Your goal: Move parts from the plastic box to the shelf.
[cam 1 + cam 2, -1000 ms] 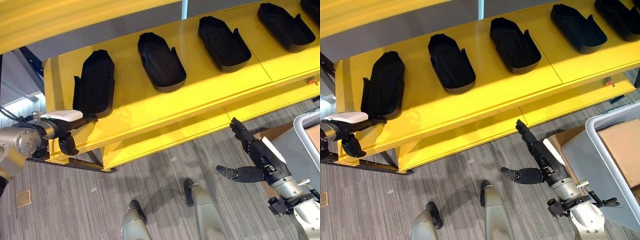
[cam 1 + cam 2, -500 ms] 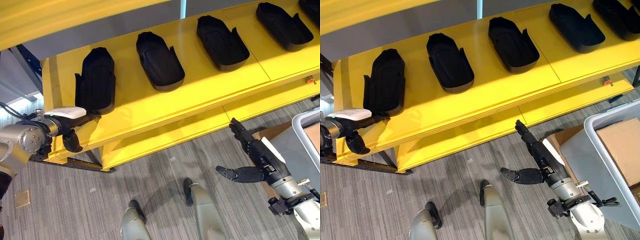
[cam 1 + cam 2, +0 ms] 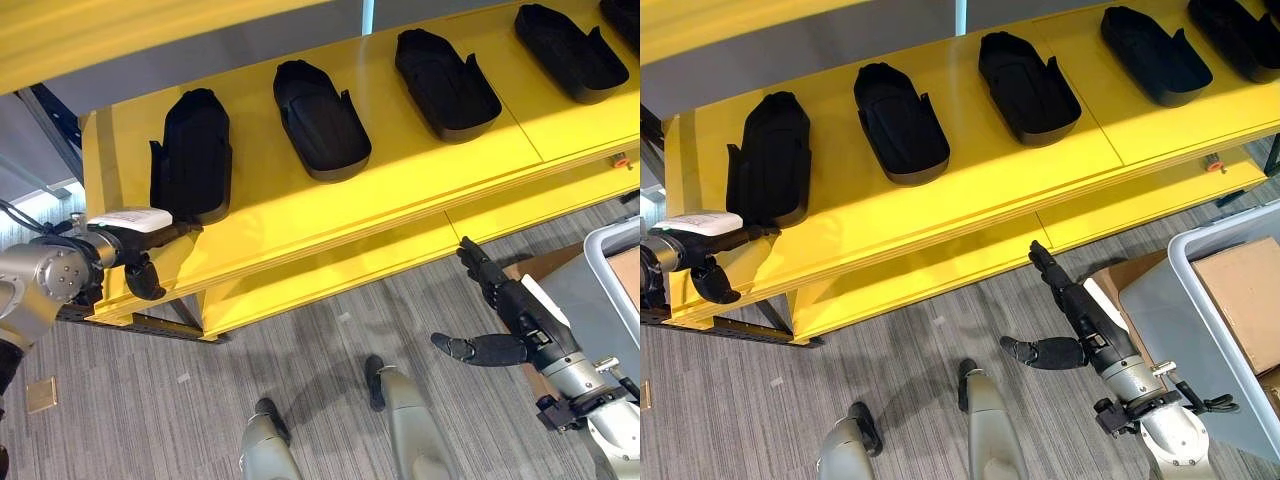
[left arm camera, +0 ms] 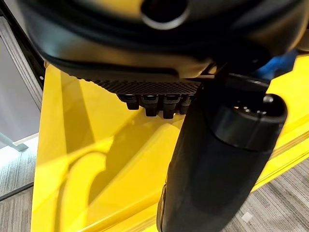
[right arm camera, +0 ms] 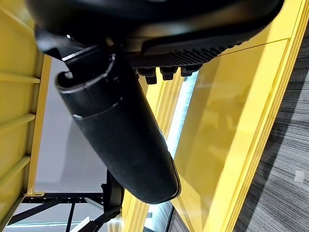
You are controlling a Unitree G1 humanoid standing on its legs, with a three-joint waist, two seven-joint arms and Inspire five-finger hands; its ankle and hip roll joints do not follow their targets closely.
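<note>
Several black moulded parts lie in a row on the yellow shelf (image 3: pixel 400 180): the leftmost part (image 3: pixel 192 155), a second (image 3: pixel 320 120), a third (image 3: pixel 447 85) and more towards the right. My left hand (image 3: pixel 135 220) is at the shelf's left front corner. It is open, its straight fingers reach the near end of the leftmost part, and its thumb (image 4: pixel 217 159) hangs below the shelf edge; it holds nothing. My right hand (image 3: pixel 510 305) hovers over the floor below the shelf front. It is open and empty, with its thumb (image 5: pixel 120 135) spread out.
The grey plastic box (image 3: pixel 1230 330) stands at the lower right, with a brown cardboard piece (image 3: pixel 1245 295) inside it. A lower yellow shelf board (image 3: pixel 330 270) juts out under the top one. Grey carpet floor (image 3: pixel 330 350) lies between the shelf and me.
My left hand has edged slightly towards the near end of the leftmost part. The right hand has stayed where it was.
</note>
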